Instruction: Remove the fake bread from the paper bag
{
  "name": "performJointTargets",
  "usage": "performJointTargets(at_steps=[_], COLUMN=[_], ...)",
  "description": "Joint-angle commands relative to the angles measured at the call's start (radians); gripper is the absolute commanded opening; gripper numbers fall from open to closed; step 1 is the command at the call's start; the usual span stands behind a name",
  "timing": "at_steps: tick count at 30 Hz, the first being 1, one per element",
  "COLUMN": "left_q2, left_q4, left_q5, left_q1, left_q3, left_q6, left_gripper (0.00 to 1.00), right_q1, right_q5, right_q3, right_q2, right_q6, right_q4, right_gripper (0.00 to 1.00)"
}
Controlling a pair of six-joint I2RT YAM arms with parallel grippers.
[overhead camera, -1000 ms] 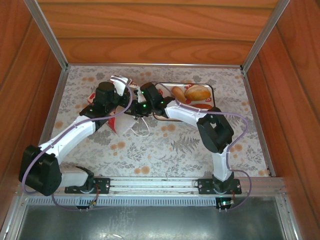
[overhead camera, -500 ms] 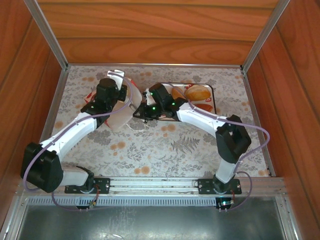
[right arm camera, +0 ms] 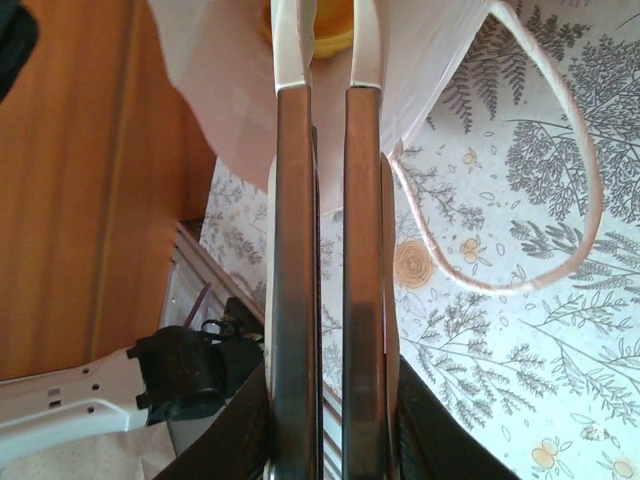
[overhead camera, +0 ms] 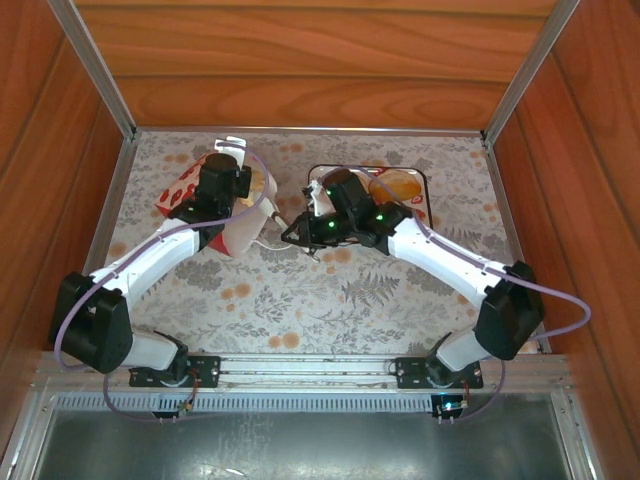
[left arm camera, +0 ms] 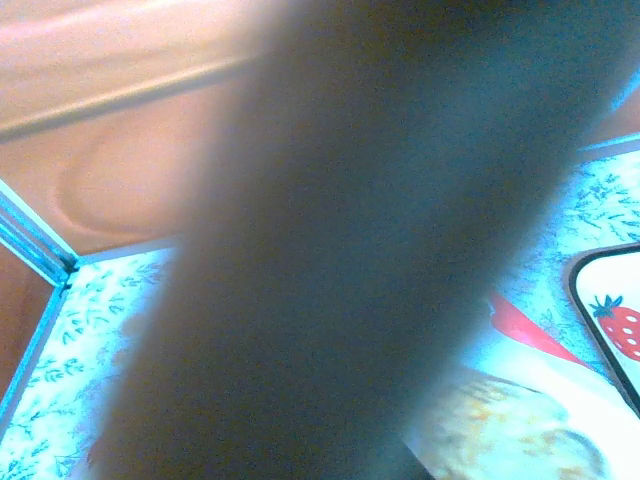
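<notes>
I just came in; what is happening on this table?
The left tool, shut, holds the bag tilted. The right tool, also shut, has its tips at the bag's mouth, where something yellow, likely bread, shows inside. Some bread already lies on the tray.

The paper bag [overhead camera: 180, 193] is tipped over sideways: its red band with white hearts points left and its white open mouth faces right. Its thin cord handle [right arm camera: 598, 195] loops over the flowered desk [overhead camera: 350, 290]. A glossy golden-brown bun [overhead camera: 398, 184] lies on the tray [overhead camera: 427, 192].
</notes>
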Motion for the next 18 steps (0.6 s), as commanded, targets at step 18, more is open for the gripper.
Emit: performJointTargets(at_steps=[18], left_q2=[-0.011], left_q4=[-0.002], left_q5=[-0.071], left_q1=[0.028], left_q3=[-0.018], left_q6=[-0.025], left_gripper=[0.0], right_q1=[-0.069], right_q5=[0.123], right_q3=[-0.023], right_q2=[-0.27], right_q6=[-0.1], right_q4=[-0.252], right_gripper=[0.0])
